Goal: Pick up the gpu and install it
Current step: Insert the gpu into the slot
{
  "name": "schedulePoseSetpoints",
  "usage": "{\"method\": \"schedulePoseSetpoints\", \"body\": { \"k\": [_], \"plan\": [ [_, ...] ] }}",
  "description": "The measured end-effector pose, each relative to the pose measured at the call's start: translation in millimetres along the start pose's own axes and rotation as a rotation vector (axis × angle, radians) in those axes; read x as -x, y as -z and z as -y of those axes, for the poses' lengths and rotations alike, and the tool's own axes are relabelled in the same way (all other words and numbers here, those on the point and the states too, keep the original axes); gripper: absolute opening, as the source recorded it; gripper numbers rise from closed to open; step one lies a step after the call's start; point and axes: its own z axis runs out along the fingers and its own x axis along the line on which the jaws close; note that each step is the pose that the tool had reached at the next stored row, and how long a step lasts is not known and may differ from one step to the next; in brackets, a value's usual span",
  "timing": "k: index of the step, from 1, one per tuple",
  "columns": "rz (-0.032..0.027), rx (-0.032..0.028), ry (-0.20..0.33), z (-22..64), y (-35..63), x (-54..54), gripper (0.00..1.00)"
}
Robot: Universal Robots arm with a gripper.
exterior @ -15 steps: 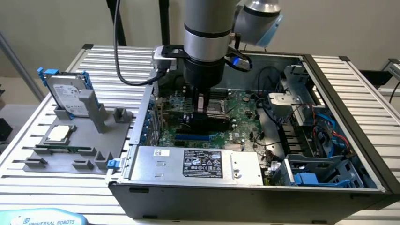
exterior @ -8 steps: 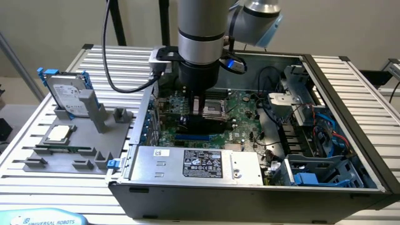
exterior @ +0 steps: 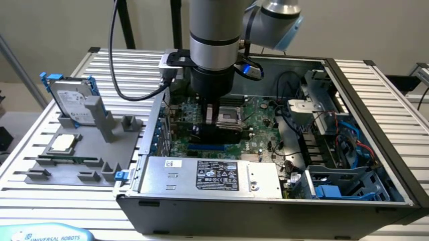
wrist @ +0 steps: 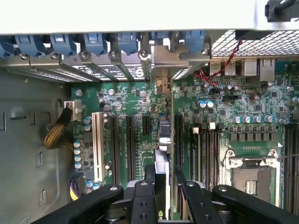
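Observation:
The gpu is seen edge-on in the wrist view, a thin card standing upright over the green motherboard. Its metal bracket end points toward the case's rear slot openings. My gripper is shut on it, one black finger on each side. The card hangs in line with the long black expansion slots, between two of them; I cannot tell whether its edge touches a slot. In the exterior view my gripper reaches straight down into the open computer case, above the motherboard.
A silver power supply lies along the case's near wall, with cables and drive bays at the exterior view's right. Blue slot latches line the rear wall. Outside the case, a grey fixture holds a hard drive and a processor chip.

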Motion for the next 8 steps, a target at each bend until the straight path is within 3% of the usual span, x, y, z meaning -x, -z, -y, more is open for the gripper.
{"method": "schedulePoseSetpoints", "body": {
  "k": [8],
  "plan": [
    [0.0001, 0.0, 0.0, 0.2, -0.3, -3.6, 0.27]
  ]
}}
